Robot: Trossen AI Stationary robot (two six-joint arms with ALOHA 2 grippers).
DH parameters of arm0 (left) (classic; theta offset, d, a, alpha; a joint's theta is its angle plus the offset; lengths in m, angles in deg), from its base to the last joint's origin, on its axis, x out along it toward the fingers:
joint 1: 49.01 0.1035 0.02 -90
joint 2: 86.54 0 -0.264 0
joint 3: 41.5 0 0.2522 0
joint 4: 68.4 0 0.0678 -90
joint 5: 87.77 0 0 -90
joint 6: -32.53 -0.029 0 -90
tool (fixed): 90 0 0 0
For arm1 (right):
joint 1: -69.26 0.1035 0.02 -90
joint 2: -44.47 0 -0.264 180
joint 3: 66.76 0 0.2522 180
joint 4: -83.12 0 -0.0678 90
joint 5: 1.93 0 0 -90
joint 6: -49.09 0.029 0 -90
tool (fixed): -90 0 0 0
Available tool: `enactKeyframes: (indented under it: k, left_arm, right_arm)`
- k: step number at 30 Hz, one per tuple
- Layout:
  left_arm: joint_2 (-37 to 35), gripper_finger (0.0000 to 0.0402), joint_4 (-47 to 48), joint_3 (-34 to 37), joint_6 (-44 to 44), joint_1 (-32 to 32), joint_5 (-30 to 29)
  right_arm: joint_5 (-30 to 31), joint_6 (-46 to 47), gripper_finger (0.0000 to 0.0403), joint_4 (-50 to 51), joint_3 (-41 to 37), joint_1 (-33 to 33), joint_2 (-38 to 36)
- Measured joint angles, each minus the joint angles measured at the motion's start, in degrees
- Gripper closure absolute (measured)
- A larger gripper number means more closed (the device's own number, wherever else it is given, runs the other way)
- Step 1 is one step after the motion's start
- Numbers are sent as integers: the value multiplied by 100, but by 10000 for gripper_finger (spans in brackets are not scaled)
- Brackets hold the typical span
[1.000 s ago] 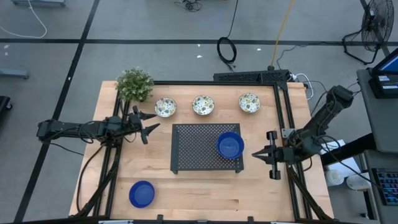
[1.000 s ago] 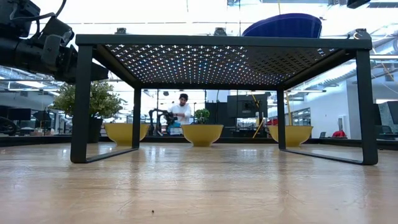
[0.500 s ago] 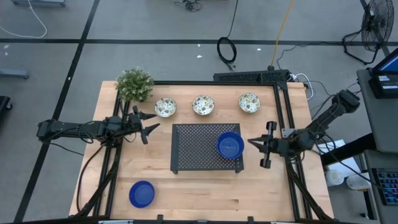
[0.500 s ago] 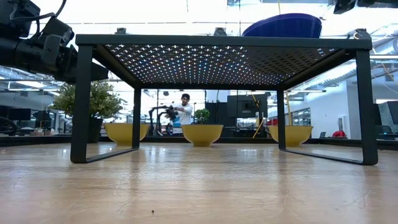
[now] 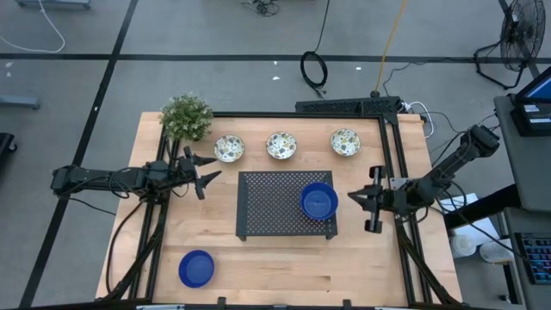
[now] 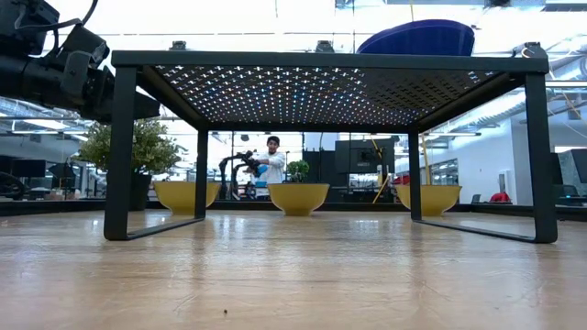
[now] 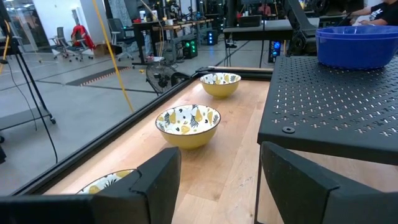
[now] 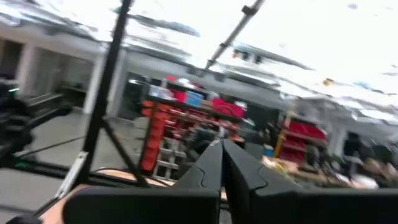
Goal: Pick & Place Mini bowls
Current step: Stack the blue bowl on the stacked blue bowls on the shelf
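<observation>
High view, contents of the wooden bench [image 5: 258,263]. Bowls, five seen. One blue bowl on the tray [image 5: 318,201] sits at the right part of the black perforated tray [image 5: 271,205], which stands mid-bench on legs. A second blue bowl [image 5: 196,269] lies on the bare wood at the near left, well apart from the tray. Three patterned bowls stand in a row along the far edge: the left patterned bowl [image 5: 229,148], the middle patterned bowl [image 5: 281,145] and the right patterned bowl [image 5: 345,142], each apart from its neighbour, white inside with green-yellow speckling. In the low view their outsides show yellow.

Small green plant [image 5: 186,116]: far left corner, just beside the left patterned bowl.

Left gripper [image 5: 207,175]: over the bench left of the tray, near the plant, fingers spread and pinching nothing. The left wrist view looks past those fingers [image 7: 155,180] at the patterned row and the tray's top.

Right gripper [image 5: 355,200]: just right of the tray, near the blue bowl on it but apart from it; fingers pressed together, empty. The right wrist view shows them meeting at a point.

Room beyond, low view: a person [image 6: 271,160] stands far behind the bench among desks and equipment.

No brand, label or writing can be read anywhere.
</observation>
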Motion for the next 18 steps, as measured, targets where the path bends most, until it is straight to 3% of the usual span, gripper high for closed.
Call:
enactKeyframes:
  k: [7, 10, 15, 18]
  left_arm:
    - [1, 174, -18, 0, -445, 0, -28]
    - [2, 174, -322, 2, -521, 0, 72]
    - [0, 174, -1315, 2, 1498, 0, 962]
    - [2, 174, -1435, 2, 2517, 0, 1624]
  right_arm:
    - [-1098, -1092, 403, -274, 0, 15, -1]
    - [-1219, -1335, 403, -458, 0, 15, -1]
    - [-1211, -1558, 403, -503, 0, -15, 1]
    - [-1209, -1576, 403, -484, 0, -74, 1]
